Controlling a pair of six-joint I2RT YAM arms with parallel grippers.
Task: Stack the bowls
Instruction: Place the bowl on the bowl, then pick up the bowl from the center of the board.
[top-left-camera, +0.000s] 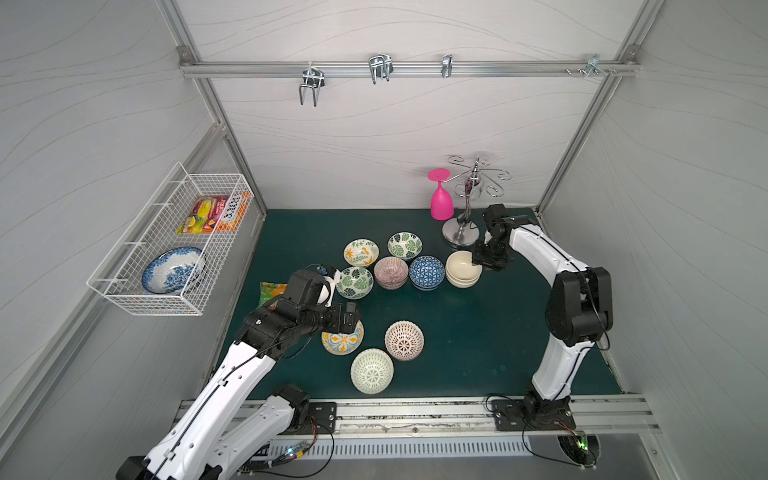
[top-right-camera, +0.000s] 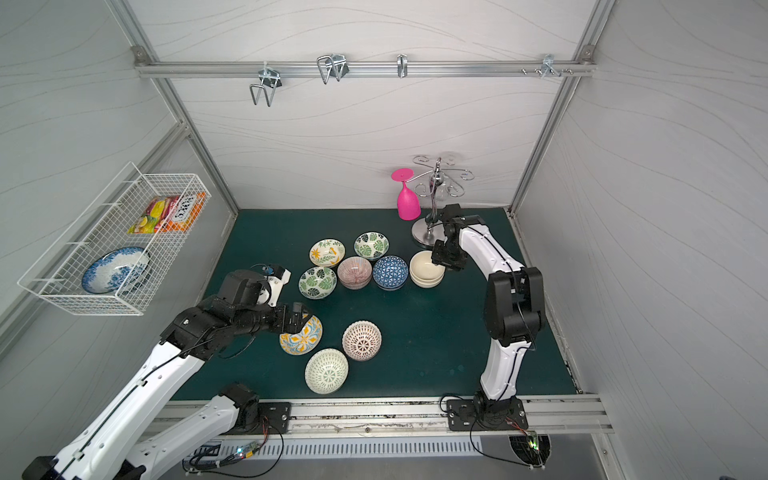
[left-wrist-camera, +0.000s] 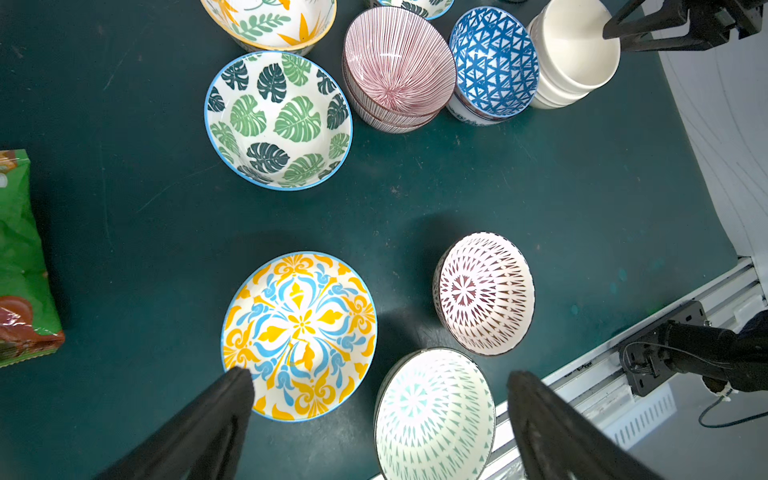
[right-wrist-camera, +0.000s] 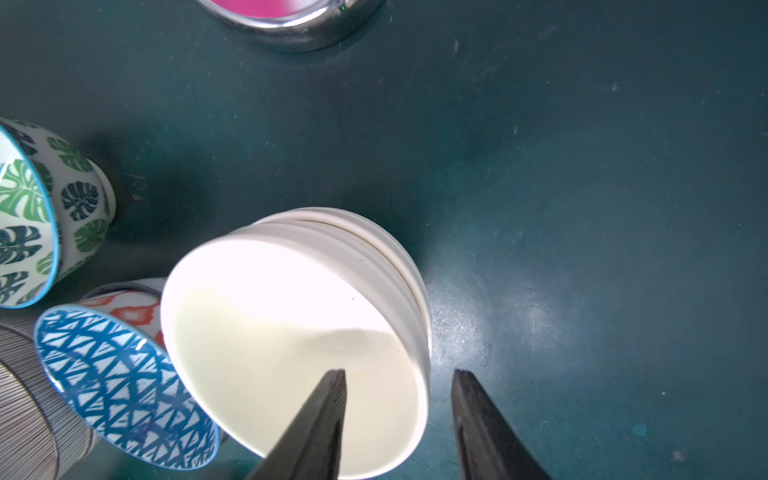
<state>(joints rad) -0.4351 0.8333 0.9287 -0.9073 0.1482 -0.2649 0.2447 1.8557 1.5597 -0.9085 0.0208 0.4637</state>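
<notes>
Hovering in both top views, the left tool (top-left-camera: 347, 327) hangs with its jaws spread wide and empty over the yellow-and-blue floral ceramic bowl (top-left-camera: 338, 345). That bowl sits on the dark green desk (top-left-camera: 478, 340), nearer the robot than the stack of pink-striped ceramic bowls (top-left-camera: 390, 272). Just beside that pink-striped stack, on the robot's right, stands the blue triangle-patterned bowl (top-left-camera: 427, 272). One place further right is the stack of plain cream bowls (top-left-camera: 459, 272), with the right tool (top-left-camera: 478, 259) at its rim. On the pink-striped stack's left sits a green-leaf bowl (top-left-camera: 354, 282). Behind the stack are a second green-leaf bowl (top-left-camera: 404, 245) and a white bowl with orange flowers and green sprigs (top-left-camera: 360, 252). In front of it, close together, lie the pink lattice bowl (top-left-camera: 404, 340) and the green lattice bowl (top-left-camera: 371, 370). In the left wrist view, the left tool's black fingers (left-wrist-camera: 216, 424) stand far apart, one tip over the floral bowl's rim, the other past the green lattice bowl. The pink-striped stack there shows two bowls nested. In the right wrist view the right tool is released. One finger hangs inside the top cream bowl and the other outside, with the rim between them and a gap on either side. The blue bowl touches the cream stack and rests in a bowl with an orange-red pattern (right-wrist-camera: 133, 309).
</notes>
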